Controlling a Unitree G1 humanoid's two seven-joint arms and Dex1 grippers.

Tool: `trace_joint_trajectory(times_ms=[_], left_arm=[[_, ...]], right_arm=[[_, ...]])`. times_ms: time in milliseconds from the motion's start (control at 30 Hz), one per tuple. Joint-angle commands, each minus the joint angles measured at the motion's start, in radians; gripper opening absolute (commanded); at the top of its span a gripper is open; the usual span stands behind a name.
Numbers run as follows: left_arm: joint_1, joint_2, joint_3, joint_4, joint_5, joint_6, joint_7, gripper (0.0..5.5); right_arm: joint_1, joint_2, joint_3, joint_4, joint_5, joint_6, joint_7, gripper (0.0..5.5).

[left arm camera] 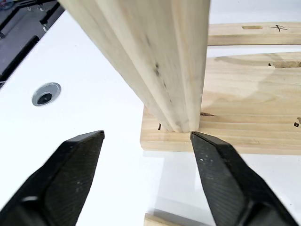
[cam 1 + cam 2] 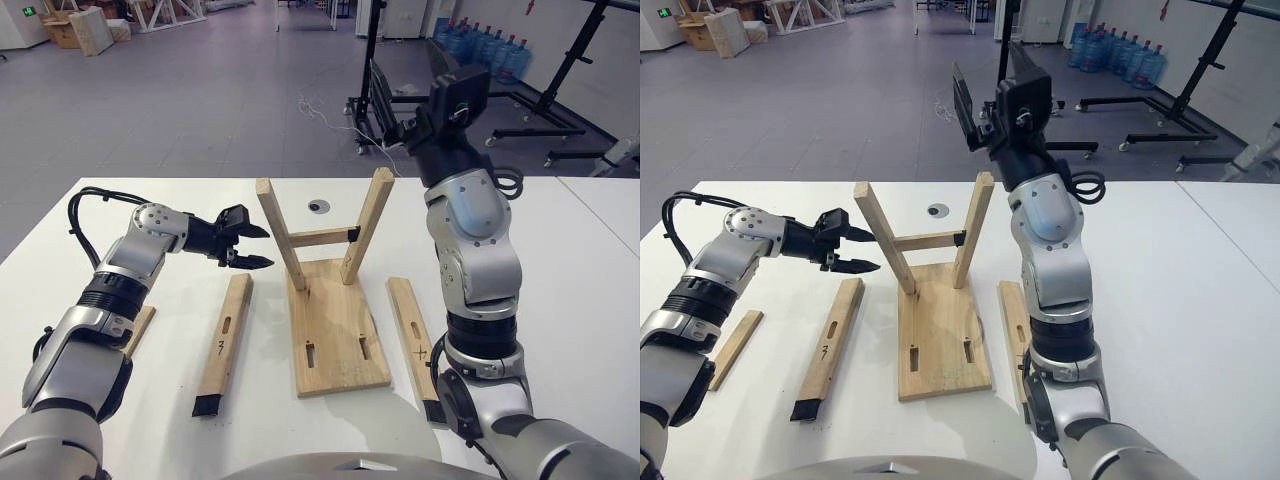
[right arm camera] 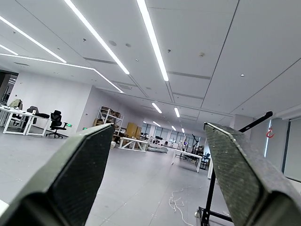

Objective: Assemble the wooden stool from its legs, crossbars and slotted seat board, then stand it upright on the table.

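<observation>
Two upright legs (image 2: 280,235) stand in one seat board (image 2: 335,345), flat mid-worktop (image 2: 560,300), joined by one crossbar (image 2: 320,237). Two loose legs (image 2: 224,343) lie flanking the board; one short bar (image 2: 735,347) lies far left. Left claw (image 2: 268,248) released, near the upright legs. Right claw (image 3: 159,127) released, raised above the worktop.

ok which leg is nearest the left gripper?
The upright leg on the robot's left, standing in the seat board; the open left gripper points at it. The loose leg nearby lies flat.
</observation>
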Motion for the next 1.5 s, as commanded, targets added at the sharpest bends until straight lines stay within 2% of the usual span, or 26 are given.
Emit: trace_joint_trajectory(times_ms=[33, 167, 333, 433, 533, 633, 733, 833, 1033, 1400, 1500], left_arm=[[-0.004, 0.035, 0.049, -0.035, 0.017, 0.000, -0.009, 3.71], [0.084, 0.091, 0.131, -0.125, -0.006, 0.015, 0.017, 3.71], [0.227, 0.116, 0.274, -0.300, -0.046, 0.086, 0.138, 3.71], [0.340, 0.107, 0.390, -0.420, -0.040, 0.146, 0.300, 3.71], [0.492, 0.049, 0.524, -0.546, -0.014, 0.212, 0.524, 3.71], [0.656, 0.000, 0.609, -0.695, -0.007, 0.331, 0.671, 3.71], [0.771, -0.004, 0.679, -0.753, -0.027, 0.432, 0.714, 3.71], [0.871, 0.009, 0.735, -0.778, -0.060, 0.468, 0.683, 3.71], [0.979, 0.008, 0.750, -0.754, -0.116, 0.472, 0.594, 3.71], [1.122, 0.004, 0.727, -0.622, -0.066, 0.431, 0.591, 3.71], [1.141, -0.006, 0.709, -0.606, -0.061, 0.418, 0.594, 3.30]], right_arm=[[0.001, -0.012, -0.022, 0.008, 0.008, -0.003, -0.007, 3.52], [-0.009, -0.027, -0.052, 0.013, 0.015, 0.001, -0.013, 3.52], [-0.008, -0.033, -0.077, 0.021, 0.037, 0.024, -0.016, 3.52], [-0.012, -0.019, -0.097, 0.015, 0.089, 0.057, -0.011, 3.52], [-0.004, 0.005, -0.129, 0.014, 0.164, 0.119, -0.017, 3.52], [0.029, 0.002, -0.129, -0.002, 0.181, 0.151, -0.025, 3.52], [0.069, 0.001, -0.134, -0.039, 0.183, 0.178, -0.041, 3.52], [0.108, 0.005, -0.133, -0.079, 0.181, 0.197, -0.059, 3.52], [0.144, 0.030, -0.115, -0.098, 0.180, 0.210, -0.087, 3.52], [0.158, 0.043, -0.099, -0.087, 0.192, 0.216, -0.096, 3.52], [0.158, 0.043, -0.096, -0.087, 0.193, 0.217, -0.098, 3.52]])
